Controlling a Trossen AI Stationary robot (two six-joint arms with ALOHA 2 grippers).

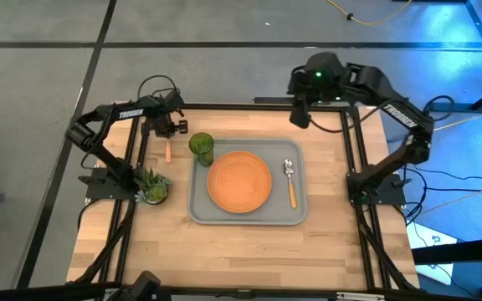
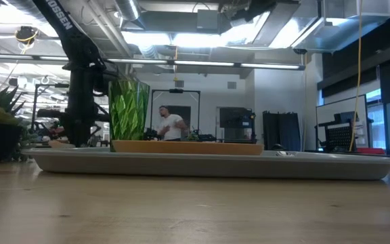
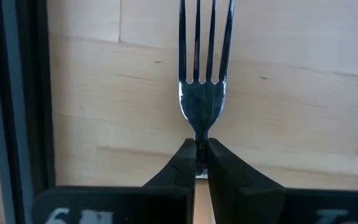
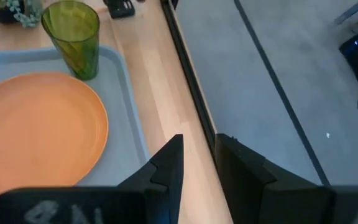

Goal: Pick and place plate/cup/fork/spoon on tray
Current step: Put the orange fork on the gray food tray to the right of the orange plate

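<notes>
Closest to your left wrist camera, the left gripper [image 3: 200, 163] has its fingers [image 3: 178, 167] pressed together on the neck of the fork [image 3: 202, 93], just below the silver head, with the tines pointing straight away from the gripper over bare wood. So the fork's long axis runs in line with the fingers, and the orange handle passes back underneath them. You cannot tell from these views whether the fork is lifted clear or resting on the table [image 1: 249, 247].

From above, that gripper [image 1: 167, 128] sits near the table's far left corner, with the fork's handle [image 1: 168, 151] showing just beneath it, off the tray [image 1: 295, 216] and just beside its left rim. The tray therefore lies to the right of the pinched fork, and the left arm is clearly the nearer one for carrying it across.

On the tray, the cup [image 1: 202, 147] stands in the far left corner, the plate [image 1: 239, 181] fills the middle, and the spoon [image 1: 289, 181] lies along the right side, handle toward the near edge. The free strip looks to be left of the plate, below the cup, so expect to keep the fork lengthwise and clear of the cup.

Farthest off, the right gripper [image 4: 199, 163] is moving with its fingers spread, holding nothing, above the table's far right edge.
</notes>
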